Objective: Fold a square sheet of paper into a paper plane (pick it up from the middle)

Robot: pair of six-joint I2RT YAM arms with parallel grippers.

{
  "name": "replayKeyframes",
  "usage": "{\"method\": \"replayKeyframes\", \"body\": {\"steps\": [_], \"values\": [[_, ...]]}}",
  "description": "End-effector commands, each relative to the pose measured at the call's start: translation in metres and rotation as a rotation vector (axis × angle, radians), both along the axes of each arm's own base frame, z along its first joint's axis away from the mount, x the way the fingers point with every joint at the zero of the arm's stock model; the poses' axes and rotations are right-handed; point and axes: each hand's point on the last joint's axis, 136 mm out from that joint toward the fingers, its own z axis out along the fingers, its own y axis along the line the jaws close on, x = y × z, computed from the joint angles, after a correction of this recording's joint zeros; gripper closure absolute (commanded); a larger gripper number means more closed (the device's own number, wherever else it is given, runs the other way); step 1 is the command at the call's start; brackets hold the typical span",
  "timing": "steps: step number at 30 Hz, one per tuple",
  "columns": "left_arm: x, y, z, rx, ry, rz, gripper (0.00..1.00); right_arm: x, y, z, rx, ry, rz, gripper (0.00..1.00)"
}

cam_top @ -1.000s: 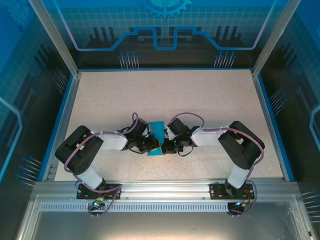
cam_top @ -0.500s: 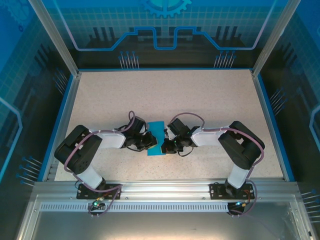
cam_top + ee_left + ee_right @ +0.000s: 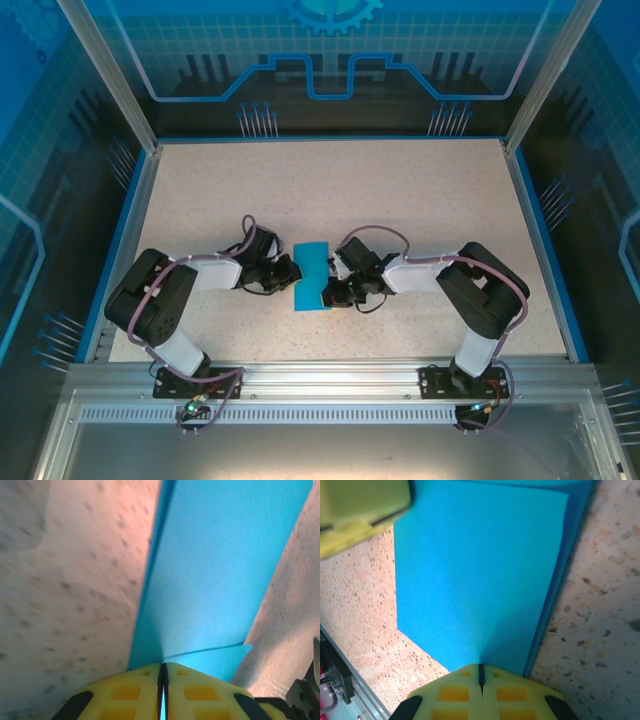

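**A:** Where is the square sheet of paper (image 3: 312,278) right now?

**B:** It lies on the table (image 3: 400,200), nearer the near edge than the far one and roughly midway between the left and right edges. It is folded into a narrow oblong, with its long sides running from near to far. There is no dart shape yet, so I judge the folding to be at an early stage.

**A:** Why are both arms crowded in on it?

**B:** One comes in on each long side. The left pincer (image 3: 288,274) meets the left edge with its yellow fingers slightly open. A sliver of teal shows in the seam between them in the left wrist view, so it seems to be sliding over that edge. A layer's edge also crosses the paper just ahead of the fingertips there. My guess is that the pincer is pressing the fold flat as it slides.

**A:** And the other one?

**B:** The right pincer (image 3: 332,292) is pressed together, and I see nothing between its fingers. Its tips rest at the right long edge, toward the near corner. A darker band of a second layer runs along that edge. Thin paper slides easily on a smooth table, so I read this pincer as an anchor. It would hold the fold in place while the left side works.

**A:** What is the risk?

**B:** The layers could shift and leave the crease crooked.
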Motion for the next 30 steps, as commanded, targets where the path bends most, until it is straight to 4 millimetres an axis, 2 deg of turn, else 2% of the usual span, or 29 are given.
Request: {"method": "replayKeyframes", "body": {"steps": [1, 6, 9, 11, 13, 15, 16, 19, 23, 30], "values": [[0.018, 0.031, -0.001, 0.114, -0.032, 0.07, 0.89, -0.045, -0.076, -0.068, -0.347, 0.177, -0.051, 0.99], [0.028, 0.034, 0.009, 0.124, -0.055, 0.073, 0.89, -0.044, -0.073, -0.066, -0.335, 0.172, -0.052, 0.99], [0.028, 0.034, 0.018, 0.117, -0.072, 0.074, 0.88, -0.036, -0.059, -0.052, -0.283, 0.133, -0.037, 0.96], [0.025, 0.035, 0.024, 0.118, -0.076, 0.078, 0.85, -0.025, -0.042, -0.032, -0.233, 0.074, -0.019, 0.92], [0.021, 0.037, 0.03, 0.112, -0.086, 0.083, 0.81, -0.011, -0.021, -0.003, -0.164, -0.004, -0.002, 0.86], [0.016, 0.037, 0.035, 0.101, -0.092, 0.086, 0.76, -0.003, -0.011, 0.02, -0.126, -0.068, 0.007, 0.81], [0.013, 0.038, 0.037, 0.095, -0.091, 0.087, 0.73, 0.007, -0.003, 0.038, -0.1, -0.115, 0.004, 0.78], [0.004, 0.038, 0.041, 0.072, -0.093, 0.088, 0.66, 0.023, -0.001, 0.064, -0.099, -0.211, -0.008, 0.7], [-0.006, 0.033, 0.045, 0.022, -0.087, 0.079, 0.57, 0.041, -0.007, 0.07, -0.173, -0.27, -0.024, 0.67], [-0.018, 0.015, 0.05, -0.099, -0.073, 0.046, 0.53, 0.051, 0.005, 0.054, -0.182, -0.234, -0.012, 0.75]]}}
